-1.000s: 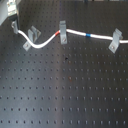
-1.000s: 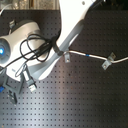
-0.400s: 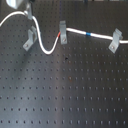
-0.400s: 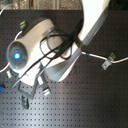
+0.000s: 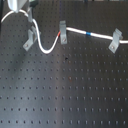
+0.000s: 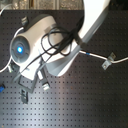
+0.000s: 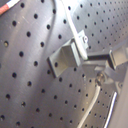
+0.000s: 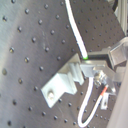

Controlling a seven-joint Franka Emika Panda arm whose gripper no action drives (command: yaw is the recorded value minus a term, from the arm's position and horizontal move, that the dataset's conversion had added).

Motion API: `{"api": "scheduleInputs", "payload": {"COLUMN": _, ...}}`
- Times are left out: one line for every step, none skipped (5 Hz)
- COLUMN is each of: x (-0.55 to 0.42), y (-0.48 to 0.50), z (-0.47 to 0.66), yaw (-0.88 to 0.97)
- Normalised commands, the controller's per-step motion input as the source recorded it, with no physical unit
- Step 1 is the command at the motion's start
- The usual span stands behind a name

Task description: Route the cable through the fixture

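While the arm hung over the upper left of the first exterior view, the white cable [image 5: 75,31] ran from the right edge of the frame through the right clip [image 5: 116,40] and the middle clip [image 5: 62,31], sagged into a loop [image 5: 47,49] on the black perforated worktop [image 5: 70,90], then rose toward the left clip [image 5: 30,40]. A blue mark [image 5: 88,34] sat on the cable between the middle and right clips. In the second wrist view the cable [image 8: 75,27] met the top of the left clip [image 8: 62,82] right beside the claw [image 8: 102,62]. The claw was pinching the cable; its jaws were closed around it in both wrist views.

Judging from this, two clips looked threaded and the left one was the step in hand. The risk was the cable riding over the clip's edge instead of dropping into its slot, if the approach came in too high or off-line. Pulling hard could also drag the slack loop tight and tug the cable out of the middle clip.
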Motion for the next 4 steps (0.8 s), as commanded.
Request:
{"api": "scheduleInputs", "payload": {"x": -0.322, "y": 0.219, "z": 0.35, "yaw": 0.09}}
{"api": "scheduleInputs", "payload": {"x": -0.336, "y": 0.147, "z": 0.44, "yaw": 0.04}}
{"api": "scheduleInputs", "payload": {"x": -0.468, "y": 0.053, "z": 0.57, "yaw": 0.03}}
{"api": "scheduleInputs", "payload": {"x": 0.001, "y": 0.0, "z": 0.05, "yaw": 0.0}}
